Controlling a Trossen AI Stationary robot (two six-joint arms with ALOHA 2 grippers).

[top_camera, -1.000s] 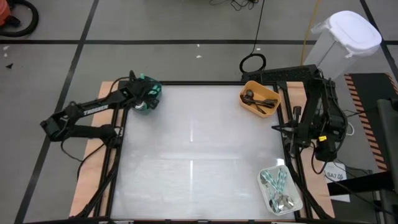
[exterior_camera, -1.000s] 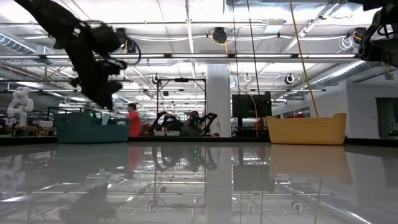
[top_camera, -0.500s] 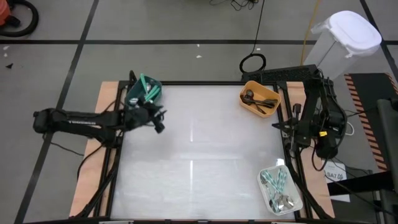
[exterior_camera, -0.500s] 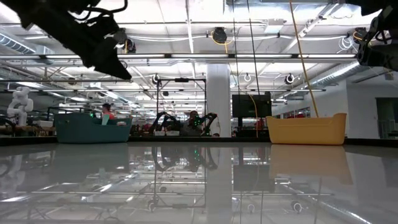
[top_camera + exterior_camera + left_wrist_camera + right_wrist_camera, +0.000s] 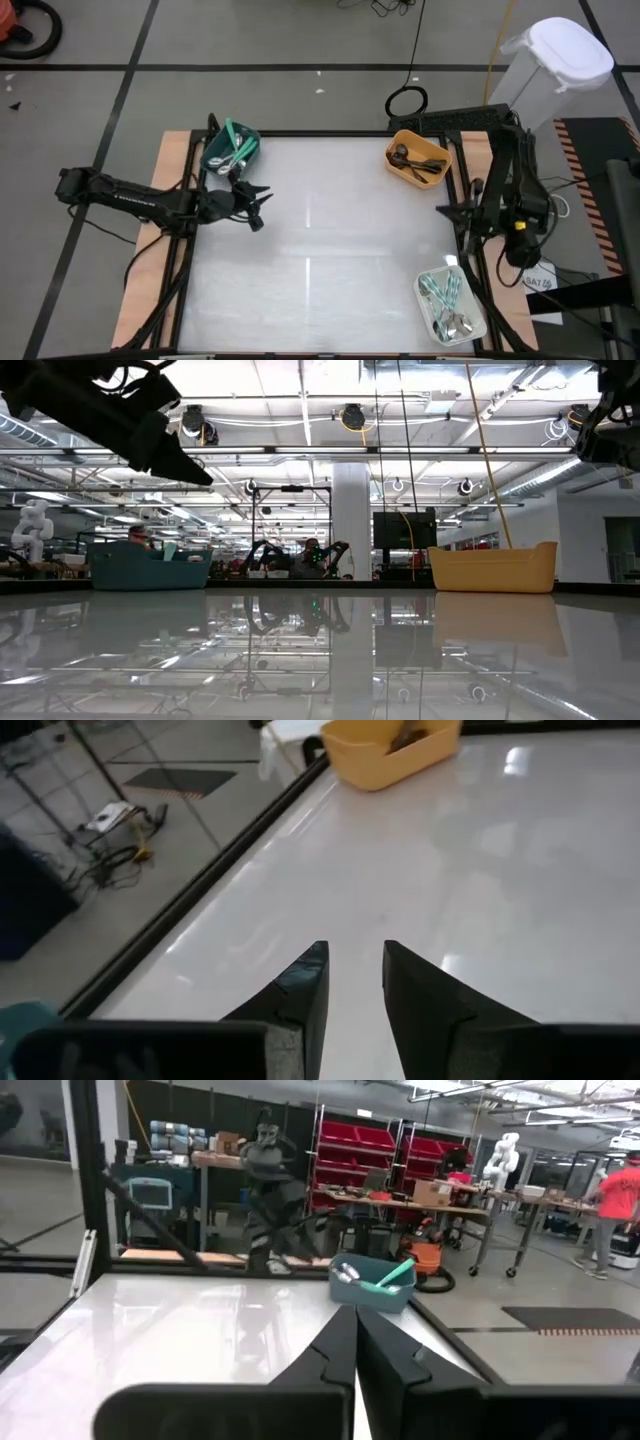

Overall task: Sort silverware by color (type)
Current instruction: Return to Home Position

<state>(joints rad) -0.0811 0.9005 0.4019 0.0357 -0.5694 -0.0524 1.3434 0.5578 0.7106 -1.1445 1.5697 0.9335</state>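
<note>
nothing held, not everything sorted by kind yet
the left gripper point(image 5: 255, 206) hovers over the glossy white table top point(image 5: 320, 260) just beside the teal plastic bin point(image 5: 212, 160), its fingers spread with nothing between them; the right gripper point(image 5: 441, 208) hangs at the table's right edge, fingers pressed together. green-handled spoons point(image 5: 236, 146) lie in the teal bin, dark utensils point(image 5: 412, 160) in the orange plastic bin point(image 5: 391, 153), silver and pale-green spoons point(image 5: 448, 305) in the white plastic bin point(image 5: 420, 290).

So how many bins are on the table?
3: a teal bin at the far left corner, an orange bin at the far right, and a white bin at the near right corner. None seem hidden.
</note>
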